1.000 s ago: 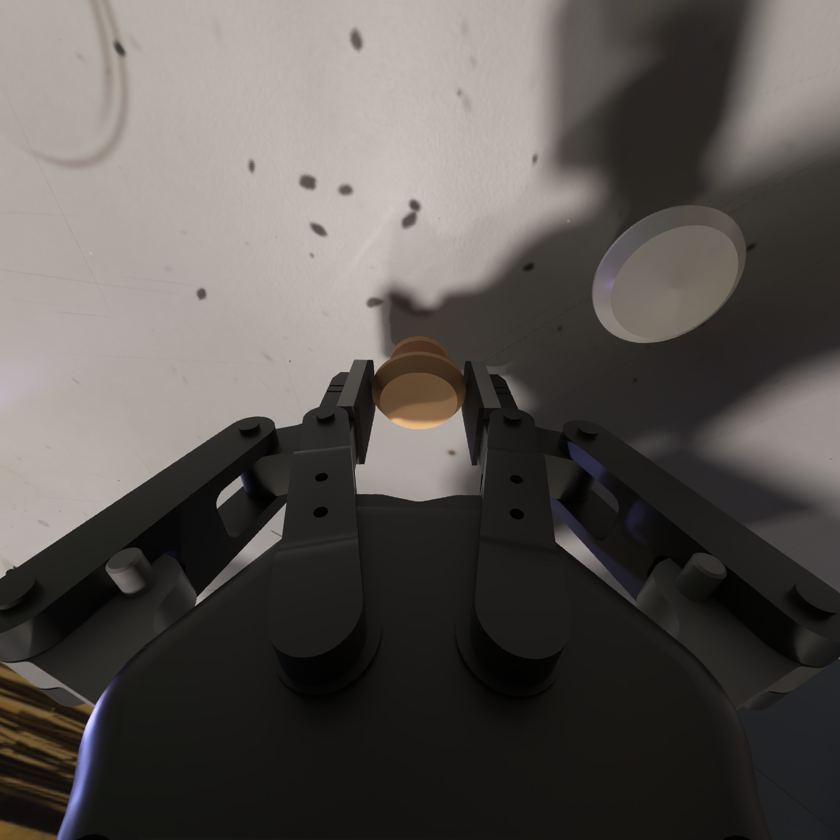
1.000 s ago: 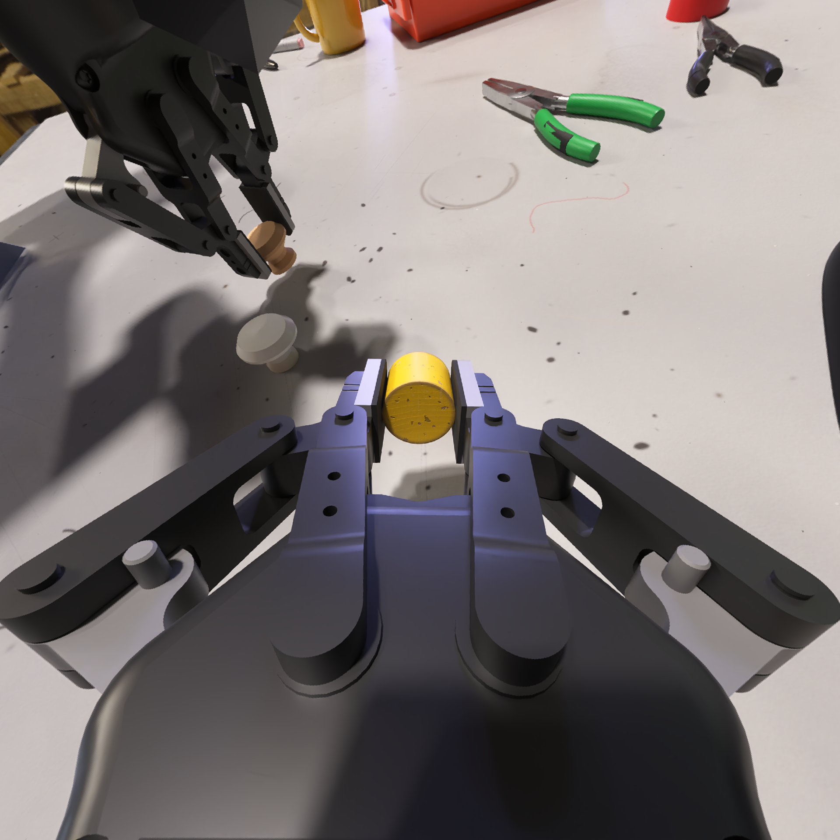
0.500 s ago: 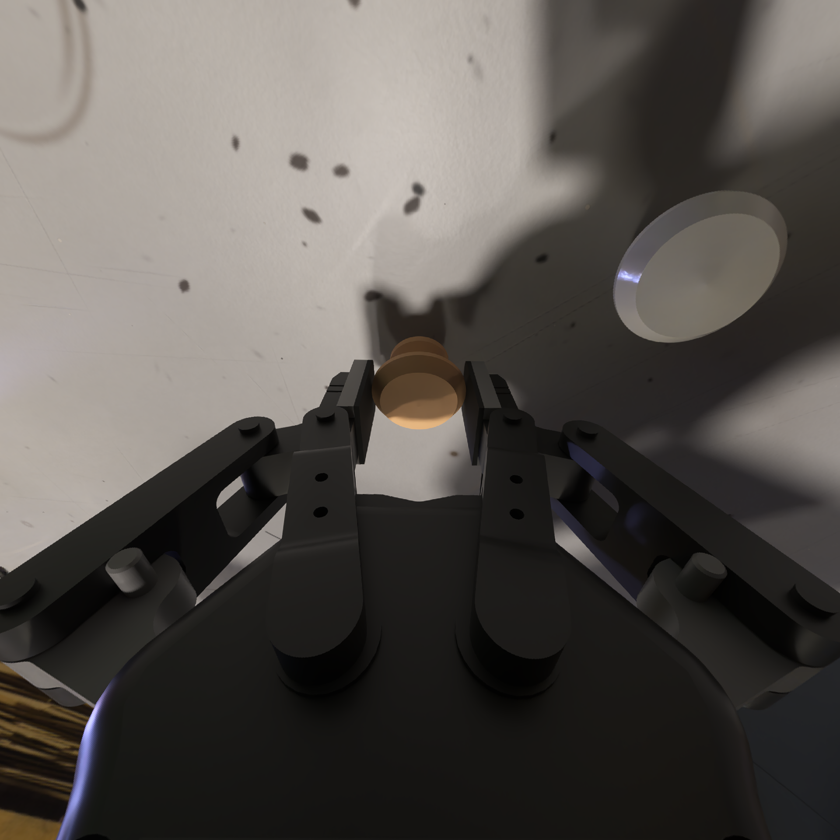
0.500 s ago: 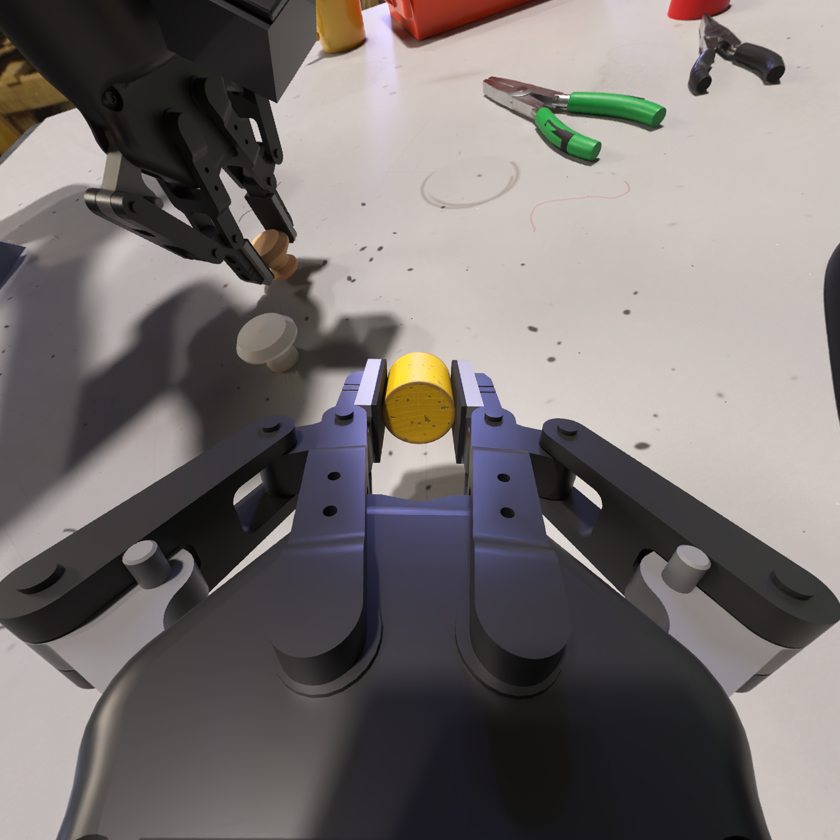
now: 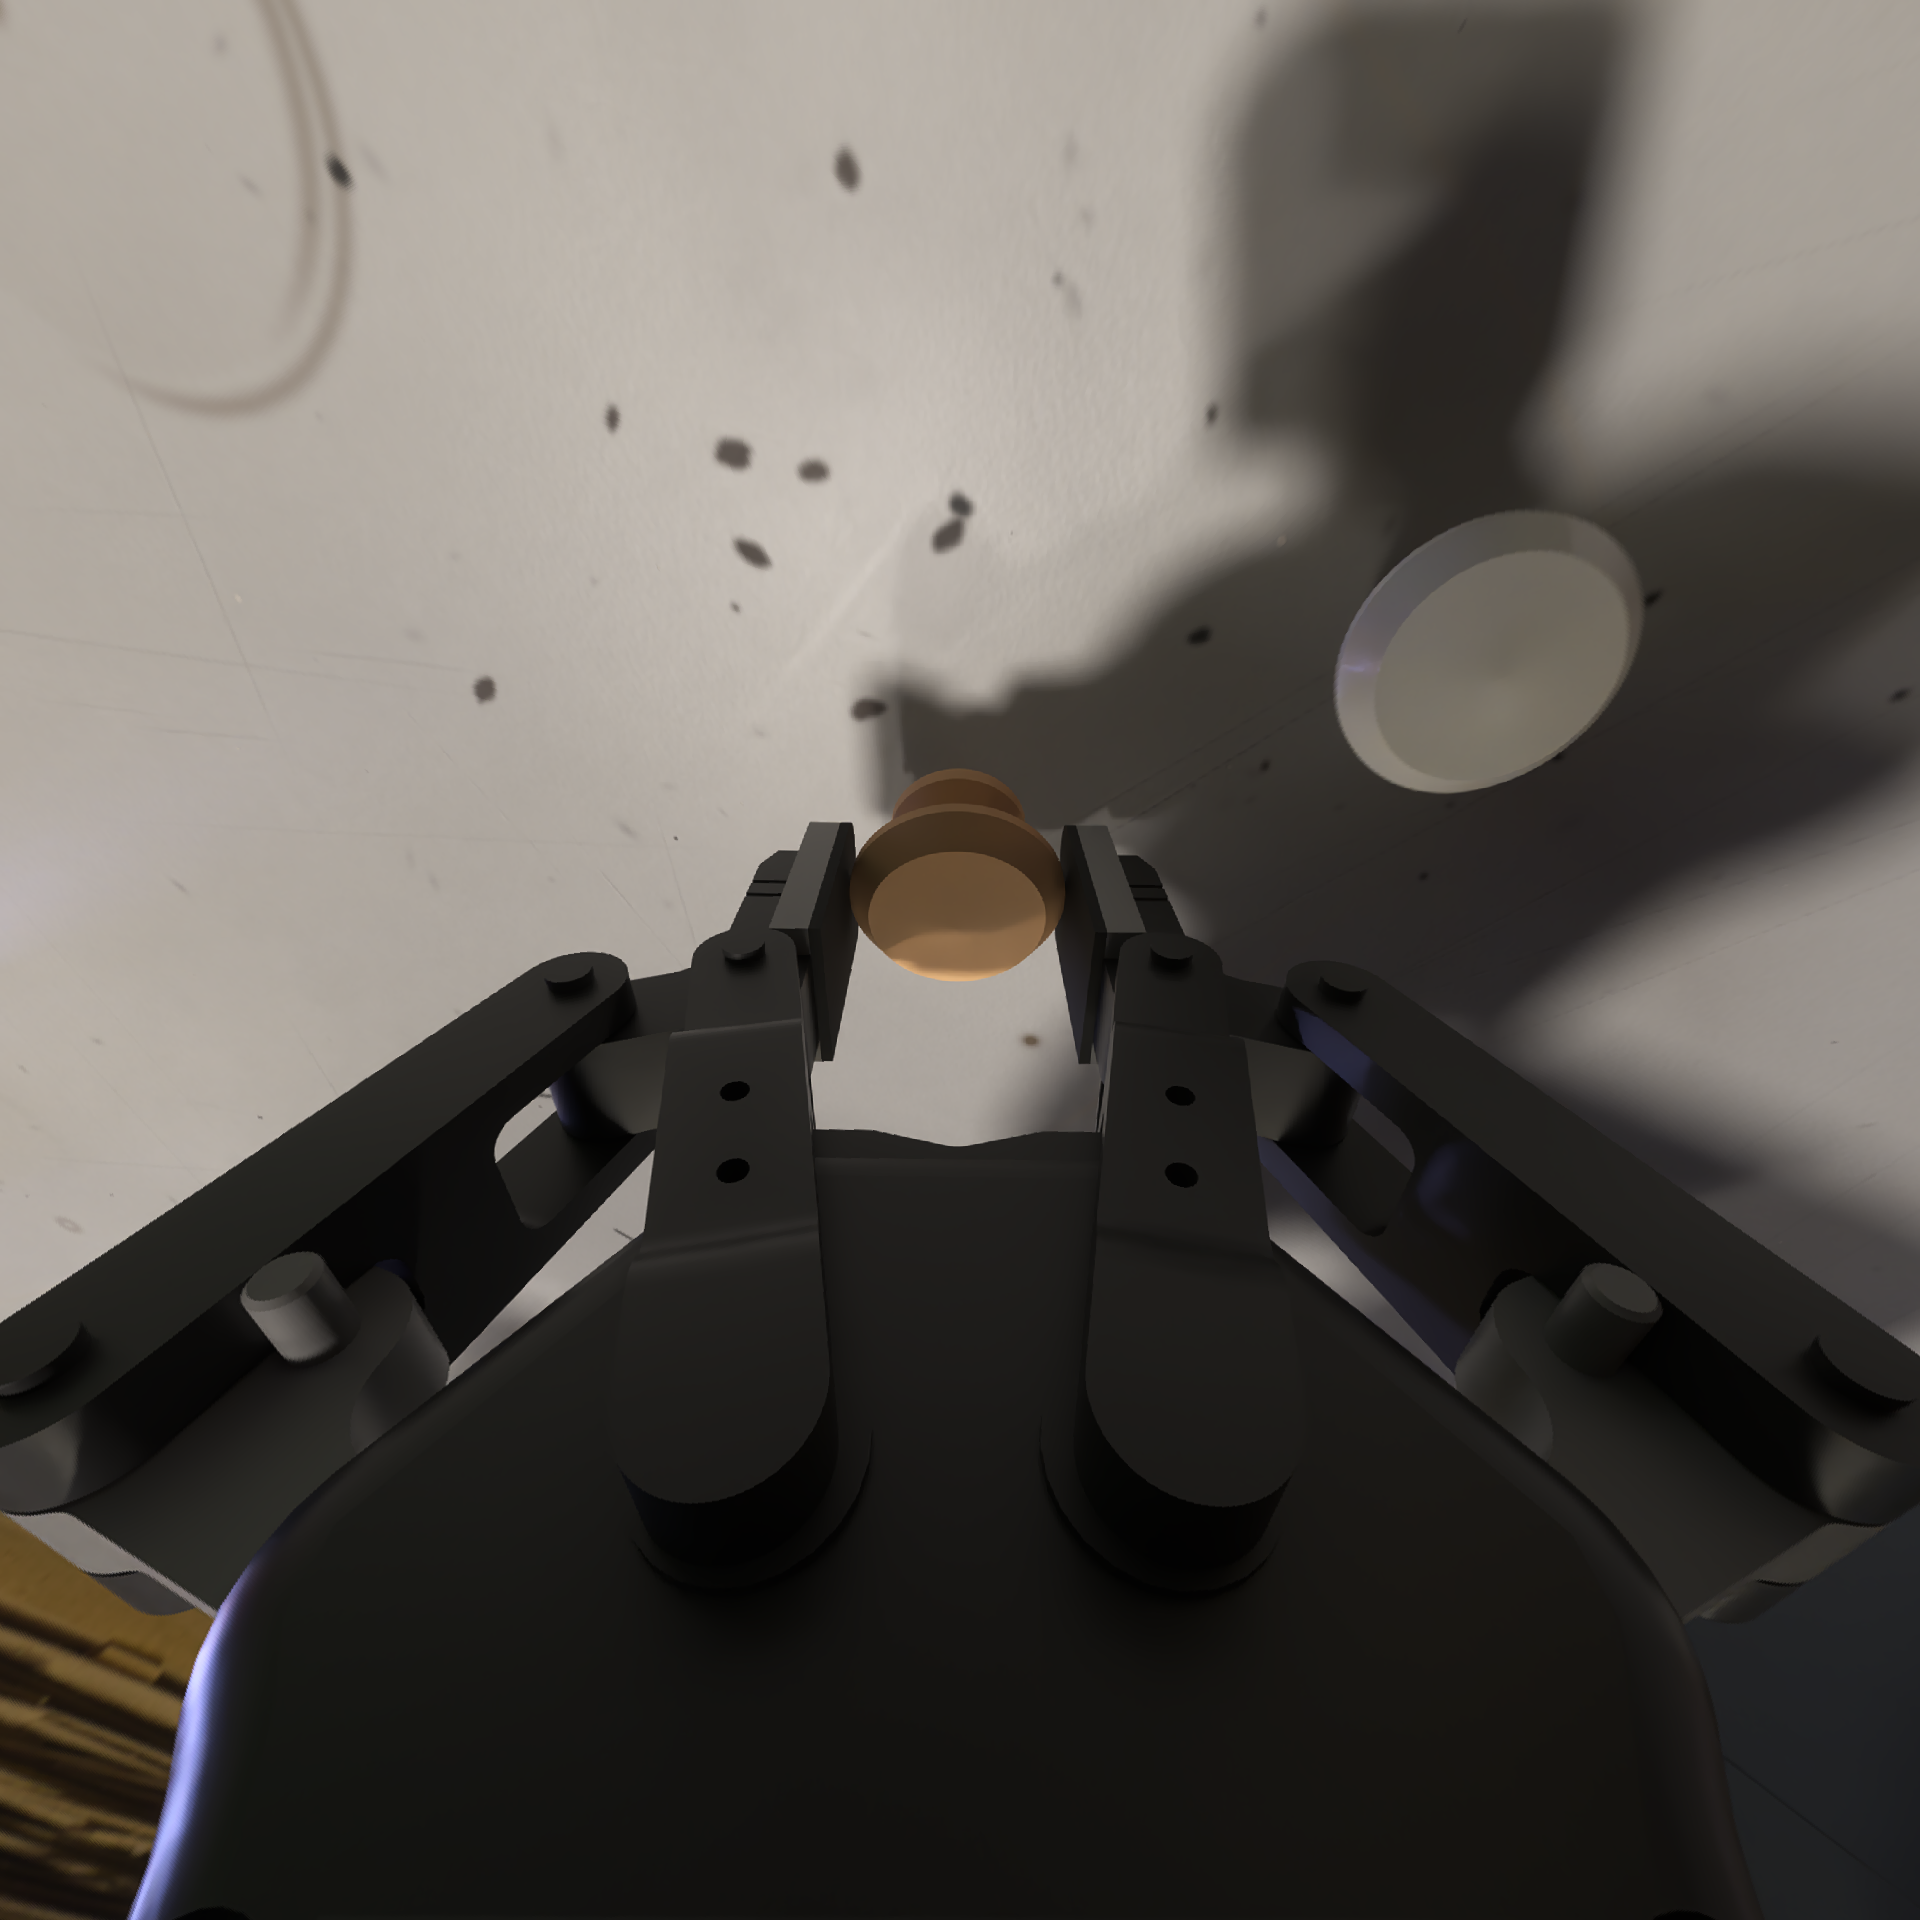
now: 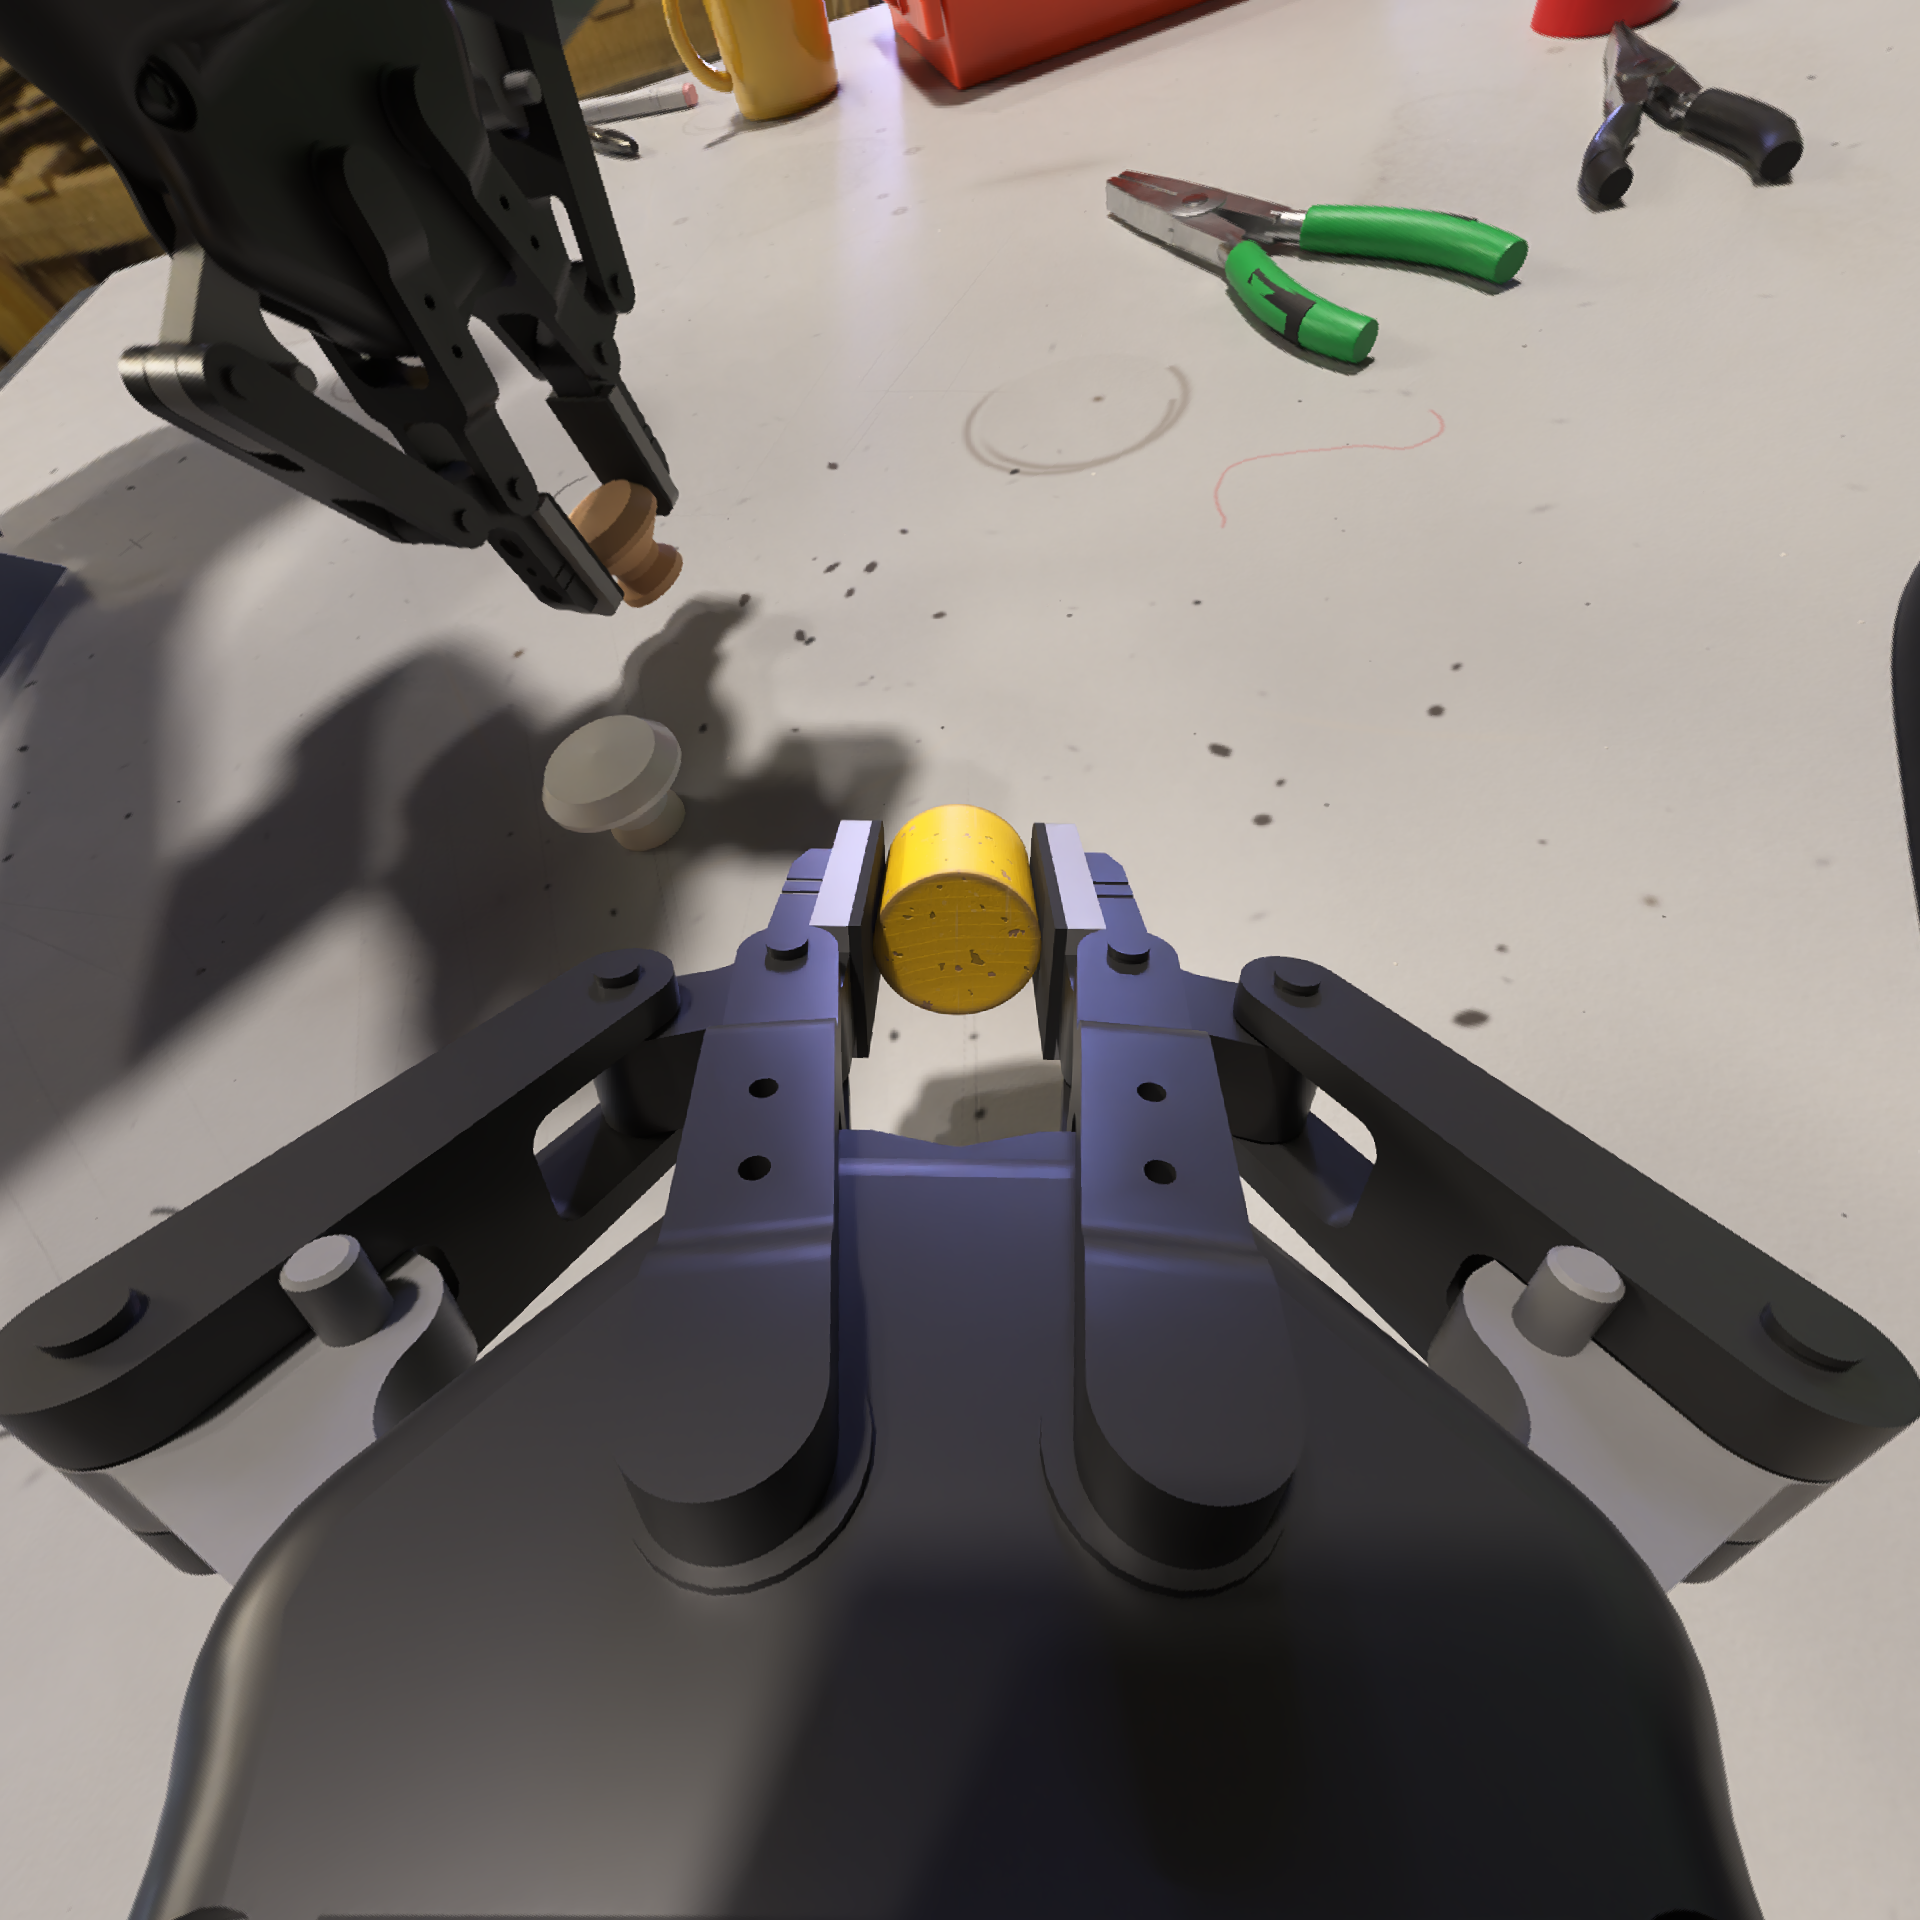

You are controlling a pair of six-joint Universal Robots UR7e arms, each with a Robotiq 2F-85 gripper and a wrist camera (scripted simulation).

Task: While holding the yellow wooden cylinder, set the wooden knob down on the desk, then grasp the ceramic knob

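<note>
My left gripper [image 5: 956, 883] is shut on the tan wooden knob [image 5: 954, 914] and holds it a little above the white desk [image 5: 520, 727]. In the right wrist view the left gripper [image 6: 611, 525] and the wooden knob [image 6: 634, 556] hang at the upper left. The pale ceramic knob [image 5: 1491, 649] stands on the desk in shadow, ahead and to the right of the left gripper. It also shows in the right wrist view [image 6: 613, 774], just left of my right gripper [image 6: 958, 904]. The right gripper is shut on the yellow wooden cylinder [image 6: 958, 925], held above the desk.
Green-handled pliers [image 6: 1340, 260] and black-handled pliers [image 6: 1683, 114] lie at the far right. A yellow mug [image 6: 774, 52], a red box [image 6: 1039, 31] and a marker [image 6: 639, 104] are along the far edge. The desk's left edge [image 6: 62, 322] is close to the left arm.
The left gripper dipped toward the desk half a second ago and has risen again, still shut on the wooden knob. The right gripper and the cylinder have not moved.
</note>
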